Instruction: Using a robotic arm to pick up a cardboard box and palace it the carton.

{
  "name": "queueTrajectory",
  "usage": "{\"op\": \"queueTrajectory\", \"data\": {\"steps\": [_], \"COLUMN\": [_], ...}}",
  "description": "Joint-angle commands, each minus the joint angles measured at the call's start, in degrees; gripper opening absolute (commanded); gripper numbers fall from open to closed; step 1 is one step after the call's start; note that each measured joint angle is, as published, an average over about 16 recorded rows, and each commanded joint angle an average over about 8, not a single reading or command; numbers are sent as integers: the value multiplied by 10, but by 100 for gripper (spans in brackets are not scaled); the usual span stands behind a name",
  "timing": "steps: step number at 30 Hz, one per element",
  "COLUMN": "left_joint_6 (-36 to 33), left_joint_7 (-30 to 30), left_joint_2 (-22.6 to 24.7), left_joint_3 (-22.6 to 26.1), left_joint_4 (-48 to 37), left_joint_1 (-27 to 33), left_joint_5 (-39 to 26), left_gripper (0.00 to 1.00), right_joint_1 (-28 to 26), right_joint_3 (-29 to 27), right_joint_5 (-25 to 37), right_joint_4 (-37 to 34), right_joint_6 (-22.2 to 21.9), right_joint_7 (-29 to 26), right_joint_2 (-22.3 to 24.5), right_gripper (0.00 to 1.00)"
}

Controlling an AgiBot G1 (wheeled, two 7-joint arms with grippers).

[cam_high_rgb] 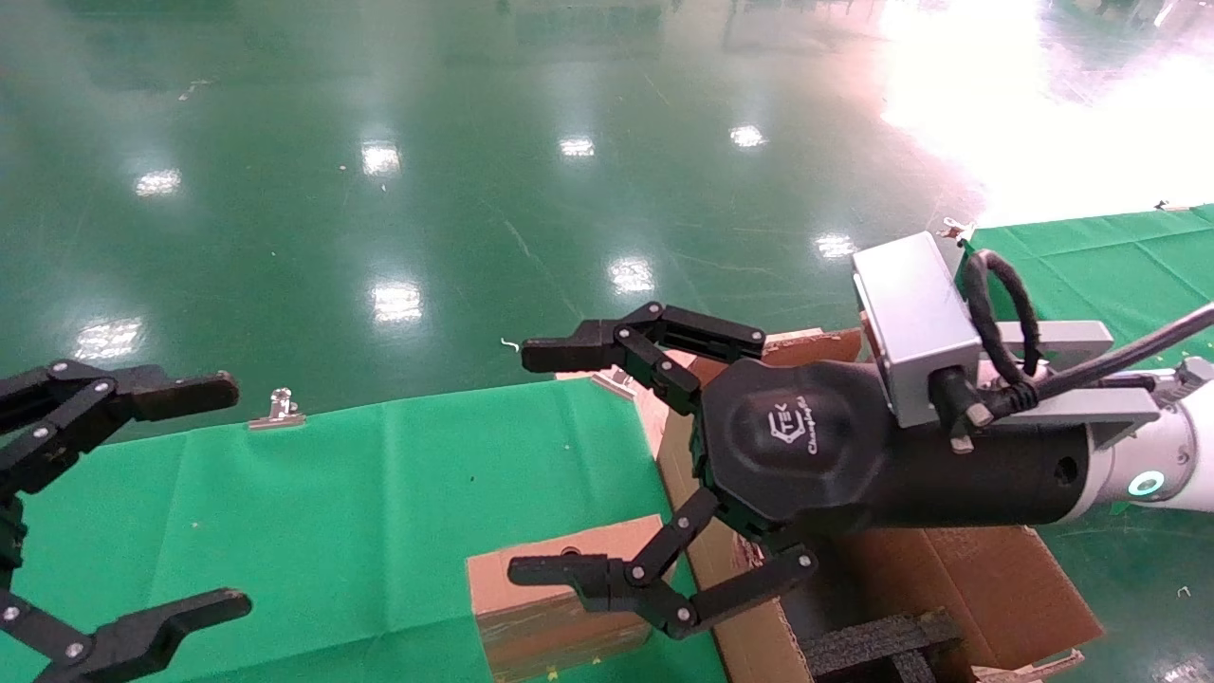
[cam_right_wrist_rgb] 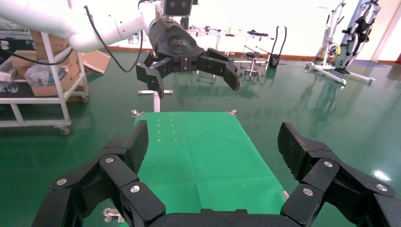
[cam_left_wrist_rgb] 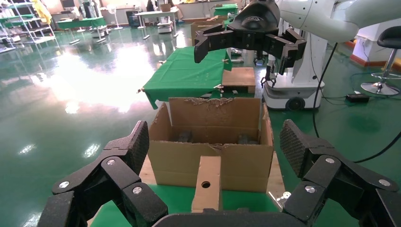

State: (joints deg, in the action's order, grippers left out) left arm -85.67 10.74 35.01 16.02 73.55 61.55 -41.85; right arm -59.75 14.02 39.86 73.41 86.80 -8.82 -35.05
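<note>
The cardboard box [cam_high_rgb: 560, 598], small and brown with a round hole in its narrow face, lies on the green cloth next to the carton [cam_high_rgb: 958, 579]. The left wrist view shows the cardboard box [cam_left_wrist_rgb: 207, 182] in front of the carton [cam_left_wrist_rgb: 213, 158]. My right gripper [cam_high_rgb: 526, 462], on the white robotic arm [cam_high_rgb: 1157, 455], hangs open above the box with nothing between its fingers. The right wrist view shows only green cloth between the open right gripper [cam_right_wrist_rgb: 213, 146]; the box is hidden there. At the table's left end my left gripper [cam_high_rgb: 232, 493] is open and faces the box.
The green-clothed table [cam_high_rgb: 332, 512] ends at a far edge held by metal clips [cam_high_rgb: 277, 410], with glossy green floor beyond. Black foam inserts [cam_high_rgb: 882, 645] sit inside the carton. A second green table [cam_high_rgb: 1091, 266] stands at the back right.
</note>
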Motion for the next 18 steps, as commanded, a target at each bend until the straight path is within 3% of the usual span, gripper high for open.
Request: {"op": "queueTrajectory", "data": {"steps": [1,10,11,18], "left_joint_6": [0,0,0,0], "left_joint_7": [0,0,0,0], "left_joint_2": [0,0,0,0], "left_joint_3": [0,0,0,0], "left_joint_4": [0,0,0,0], "left_joint_1": [0,0,0,0], "left_joint_5": [0,0,0,0], "left_gripper": [100,99,92,5], "right_joint_1": [0,0,0,0], "right_joint_3": [0,0,0,0], "right_joint_5": [0,0,0,0], "right_joint_4": [0,0,0,0], "right_joint_6": [0,0,0,0], "right_joint_7": [0,0,0,0], "right_joint_2": [0,0,0,0], "right_gripper": [100,100,100,100]}}
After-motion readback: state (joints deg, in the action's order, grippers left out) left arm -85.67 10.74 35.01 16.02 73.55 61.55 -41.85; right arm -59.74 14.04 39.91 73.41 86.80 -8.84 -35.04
